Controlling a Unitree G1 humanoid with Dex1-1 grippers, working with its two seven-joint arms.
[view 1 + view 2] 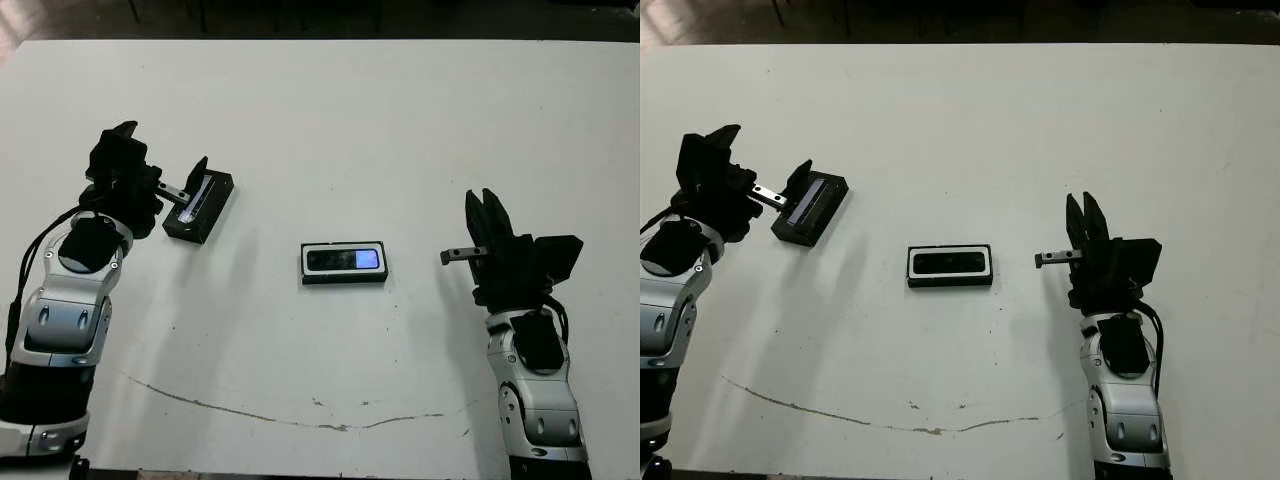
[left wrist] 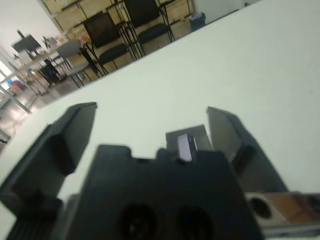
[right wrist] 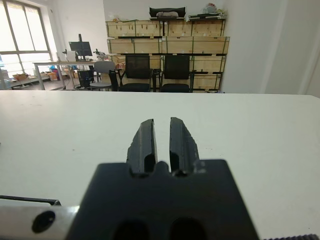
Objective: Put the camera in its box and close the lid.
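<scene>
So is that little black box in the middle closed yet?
No, open. The box holds the camera, its bluish screen showing; the lid lies apart by the left gripper.

My four views of the table

My head pair looks steeply down on one table (image 1: 330,120); my wrist views skim low across it toward chairs (image 3: 156,72).

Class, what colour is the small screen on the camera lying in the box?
Bluish, on the black camera; it shows best in the left eye view.
</scene>
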